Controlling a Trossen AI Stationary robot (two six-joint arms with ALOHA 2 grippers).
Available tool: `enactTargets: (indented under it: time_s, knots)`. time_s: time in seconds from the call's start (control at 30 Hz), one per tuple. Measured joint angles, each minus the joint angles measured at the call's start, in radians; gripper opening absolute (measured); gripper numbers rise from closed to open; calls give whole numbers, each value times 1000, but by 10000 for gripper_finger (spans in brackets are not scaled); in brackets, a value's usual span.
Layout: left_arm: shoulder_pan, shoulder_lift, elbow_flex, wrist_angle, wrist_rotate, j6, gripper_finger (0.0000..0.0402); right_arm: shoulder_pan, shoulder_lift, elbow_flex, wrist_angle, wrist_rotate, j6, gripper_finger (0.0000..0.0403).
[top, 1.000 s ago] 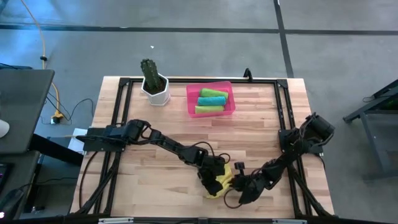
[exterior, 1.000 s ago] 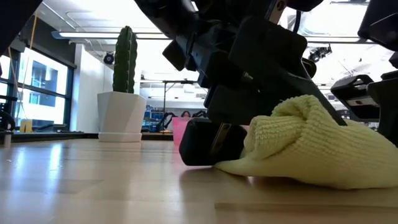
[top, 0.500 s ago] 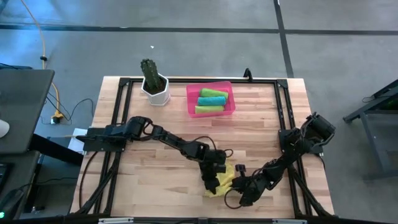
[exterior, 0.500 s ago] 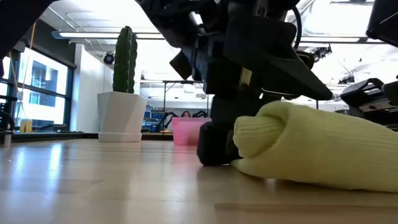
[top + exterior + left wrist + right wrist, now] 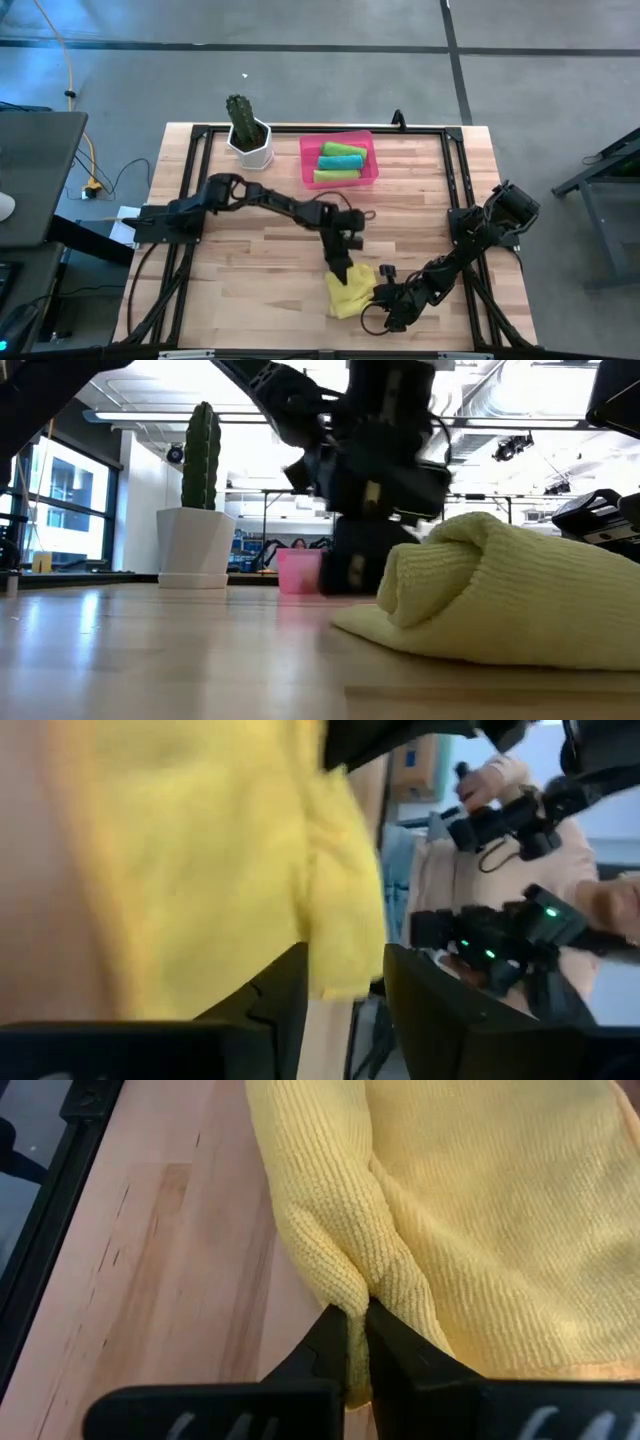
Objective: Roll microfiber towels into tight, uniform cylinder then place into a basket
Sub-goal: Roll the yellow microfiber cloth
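Observation:
The yellow towel point(image 5: 348, 293) lies bunched on the table near its front edge, partly rolled, with a rounded fold at its left end point(image 5: 420, 585). My left gripper point(image 5: 340, 272) is open and points down at the towel's far edge; it also shows behind the towel in the low view point(image 5: 350, 565). My right gripper point(image 5: 383, 296) is at the towel's right side, shut on it. The pink basket point(image 5: 308, 160) at the far edge holds two lime green rolls point(image 5: 342, 149) and a teal roll point(image 5: 340, 162). My left gripper stands over the yellow towel's edge point(image 5: 345, 935), its fingers apart; I cannot tell whether it touches the cloth. My right gripper pinches a raised fold of the yellow towel point(image 5: 352, 1285) between its two fingers, coming low from the table's right side. The rest of the towel lies on the table.
A white pot with a green cactus point(image 5: 247, 135) stands at the far left beside the basket. A black frame runs along the table's edges point(image 5: 190, 200). Bare wood lies between the basket and the towel point(image 5: 400, 220). A person's hands show beyond the table point(image 5: 480, 780).
My left gripper has risen and drawn back toward the table's far edge, off the towel's left part, which now shows uncovered. The towel's left end has gone from a loose bunch to a rounded roll. My right gripper has kept its hold.

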Motion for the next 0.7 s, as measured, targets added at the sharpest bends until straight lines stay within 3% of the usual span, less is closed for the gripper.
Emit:
enactTargets:
  time_s: [0.13, 0.23, 0.33, 0.53, 0.6, 0.7]
  knots:
    - [47, -85, 0, -243, -78, 112, 115, 0, 0, 0, 1, 3, 0, 5]
    - [40, -167, 0, -400, -282, 184, 115, 0, 0, 0, 0, 9, 1, 5]
    - [-44, -240, 0, -492, -533, 231, 115, 0, 0, 0, -2, 11, 1, 5]
    - [-305, -284, 1, -462, -1026, 227, 115, -15, 0, 0, -3, 3, 0, 5]
    - [-380, -284, 1, -428, -1119, 182, 115, -21, 0, 0, -3, 1, 0, 5]
    - [-457, -284, 1, -345, -1157, 167, 118, -26, -1, 0, -3, -1, 0, 5]
